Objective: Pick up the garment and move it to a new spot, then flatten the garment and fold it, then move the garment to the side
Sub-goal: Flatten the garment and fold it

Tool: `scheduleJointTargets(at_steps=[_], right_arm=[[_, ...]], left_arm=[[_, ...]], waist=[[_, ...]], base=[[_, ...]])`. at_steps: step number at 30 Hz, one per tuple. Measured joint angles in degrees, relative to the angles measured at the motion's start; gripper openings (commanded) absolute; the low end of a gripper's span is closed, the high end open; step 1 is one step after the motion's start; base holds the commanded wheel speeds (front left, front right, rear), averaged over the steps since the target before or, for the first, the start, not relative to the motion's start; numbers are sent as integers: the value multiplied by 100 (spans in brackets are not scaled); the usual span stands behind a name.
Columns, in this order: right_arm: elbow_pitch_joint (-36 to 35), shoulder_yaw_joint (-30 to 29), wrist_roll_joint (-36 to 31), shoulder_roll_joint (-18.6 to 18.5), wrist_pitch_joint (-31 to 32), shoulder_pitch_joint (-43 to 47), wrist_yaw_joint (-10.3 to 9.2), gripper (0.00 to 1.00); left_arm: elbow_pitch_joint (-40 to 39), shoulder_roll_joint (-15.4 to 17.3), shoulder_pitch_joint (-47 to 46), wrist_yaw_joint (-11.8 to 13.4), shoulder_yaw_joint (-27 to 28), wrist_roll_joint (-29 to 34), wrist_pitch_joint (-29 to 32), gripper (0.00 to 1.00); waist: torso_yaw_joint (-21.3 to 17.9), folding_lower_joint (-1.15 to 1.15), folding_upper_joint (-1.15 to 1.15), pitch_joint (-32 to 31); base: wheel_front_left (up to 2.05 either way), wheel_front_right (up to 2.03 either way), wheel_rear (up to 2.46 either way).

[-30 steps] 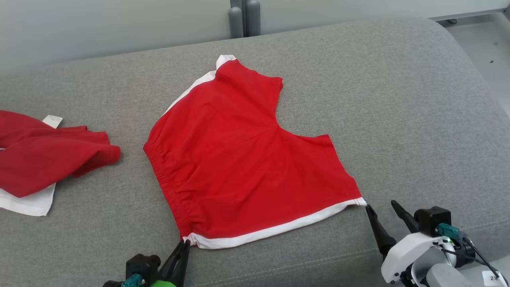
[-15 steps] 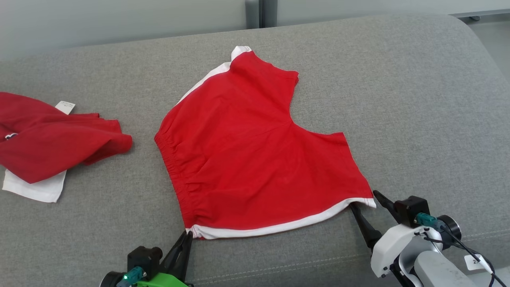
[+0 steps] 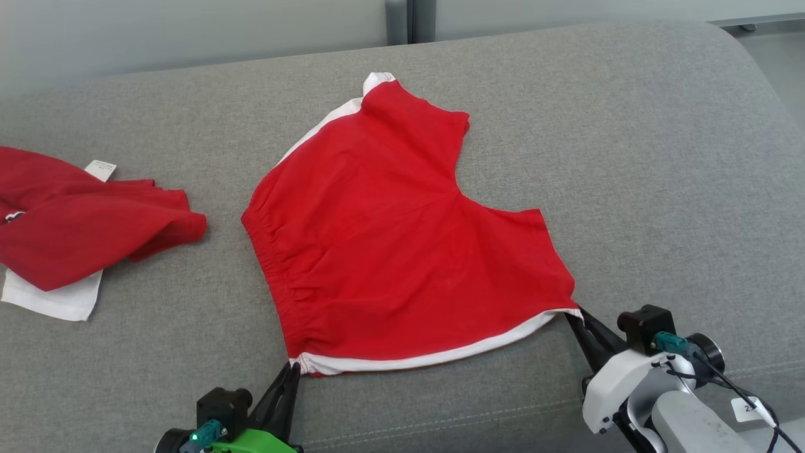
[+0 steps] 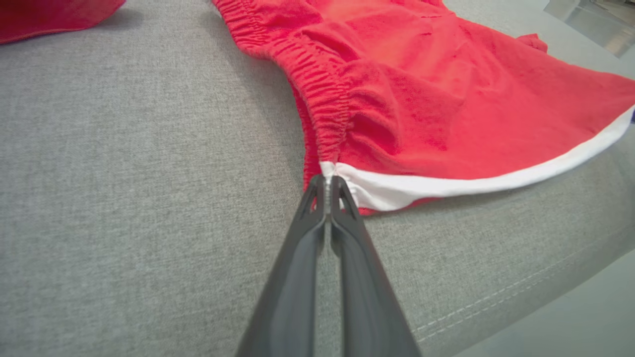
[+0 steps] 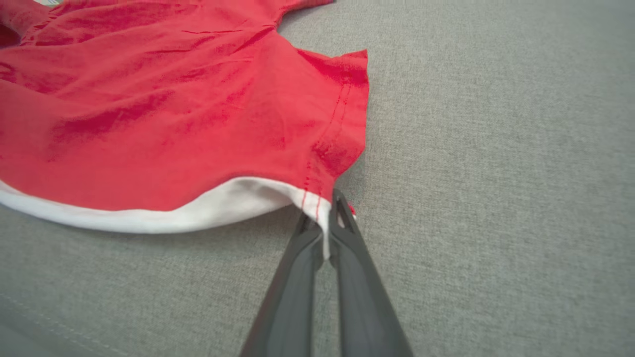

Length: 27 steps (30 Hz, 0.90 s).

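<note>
The garment (image 3: 402,239) is a pair of red shorts with white side stripes, spread flat on the grey cushion (image 3: 660,163). My left gripper (image 3: 293,370) is shut on its near waistband corner, where the elastic meets the white stripe (image 4: 328,179). My right gripper (image 3: 575,314) is shut on the near leg-hem corner, with white trim (image 5: 320,210) pinched between its fingers. In the left wrist view the garment (image 4: 421,99) bunches at the elastic; in the right wrist view the garment (image 5: 173,109) is creased.
A second red and white cloth (image 3: 82,226) lies crumpled at the cushion's left, with a white label (image 3: 100,170). The cushion's front seam (image 3: 471,418) runs nearer me than my gripper tips. Bare grey fabric stretches to the right and behind the shorts.
My right gripper moved forward to the hem corner and shut on it; it stood open before. The left gripper stayed shut on the waistband corner. The camera shifted slightly.
</note>
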Motion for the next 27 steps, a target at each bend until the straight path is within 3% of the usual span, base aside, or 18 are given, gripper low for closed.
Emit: scheduleJointTargets(at_steps=[6, 17, 27], right_arm=[[-238, -171, 59, -13, 1, 6, 36, 0], [-1292, -625, 89, -230, 0, 7, 24, 0], [-2094, -829, -20, -486, 0, 323, -129, 0]], left_arm=[[-105, -41, -3, -5, 209, -191, 0, 0], [-1194, -155, -17, -75, 750, -441, -2, 0], [-2185, -169, 175, -153, 936, -431, -3, 0]], waist=[[-50, 0, 0, -19], [-117, 0, 0, -122], [-216, 0, 0, -424]], base=[[0, 0, 0], [0, 0, 0], [0, 0, 0]])
